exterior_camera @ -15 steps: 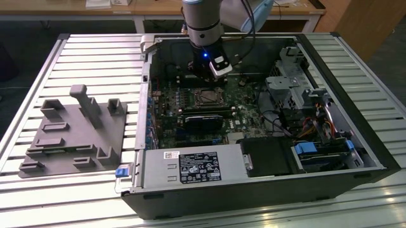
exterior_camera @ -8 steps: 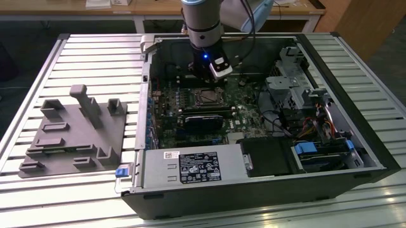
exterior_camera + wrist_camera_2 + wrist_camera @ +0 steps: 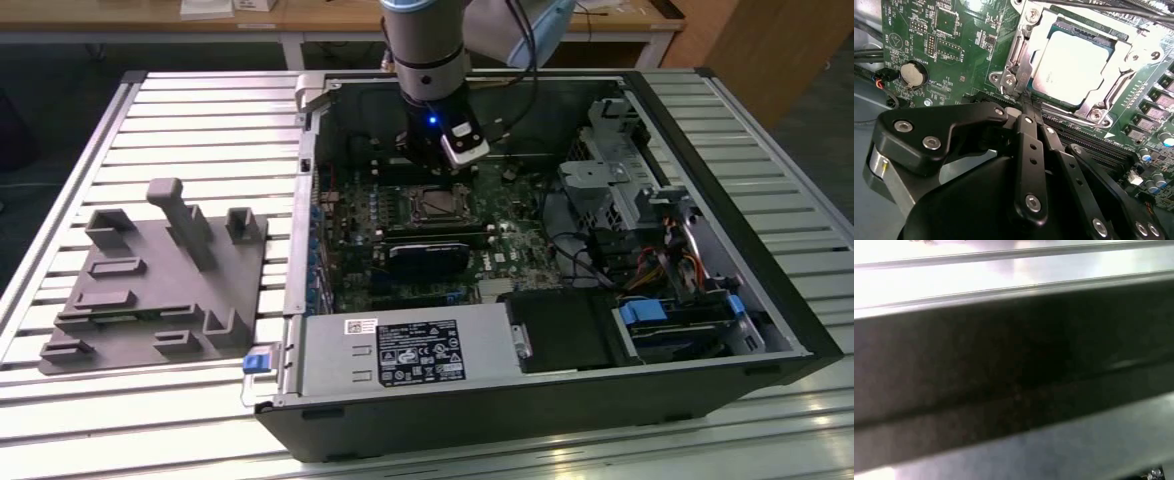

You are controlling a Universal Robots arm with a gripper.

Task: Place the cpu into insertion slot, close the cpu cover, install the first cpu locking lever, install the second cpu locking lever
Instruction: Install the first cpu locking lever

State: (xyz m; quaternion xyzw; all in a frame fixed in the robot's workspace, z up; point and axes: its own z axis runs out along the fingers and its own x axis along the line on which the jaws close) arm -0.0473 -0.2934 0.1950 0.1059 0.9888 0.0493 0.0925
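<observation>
At the exterior view's nine o'clock a grey fixture tray [image 3: 154, 290] sits on the slatted metal desk [image 3: 200, 110], well apart from the work. Next to it the open computer case [image 3: 534, 430] lies on its side, with the power supply [image 3: 400, 352] at six o'clock and the green motherboard [image 3: 521, 250] in the middle. The arm [image 3: 424, 50] drops in from twelve o'clock, and the insertion slot [image 3: 414, 205] lies just toward six o'clock of its wrist.

In the second wrist view the pincer [image 3: 1024, 102] has its fingers drawn together, the tips meeting right at one corner of the slot. I cannot tell whether anything thin is nipped between them. The cpu [image 3: 1071, 62] is seated in the slot, pale face up, and the cpu cover [image 3: 1041, 30] looks to be down over it, framing it with its window. So the first two steps appear done, and the work stands at the levers.

The relation that matters is this: a thin locking lever [image 3: 1016, 55] runs along the slot edge that starts at the pincer's tips. Its long axis is square to the black memory slots [image 3: 1094, 145] beside the socket. By the exterior view I judge that to be about twelve-to-six, with the pincer at one end of the lever and not at its middle.

Farther toward three o'clock in the exterior view stand the drive cage [image 3: 621, 140] and the blue-tabbed drive bay [image 3: 667, 320], both clear of the arm
</observation>
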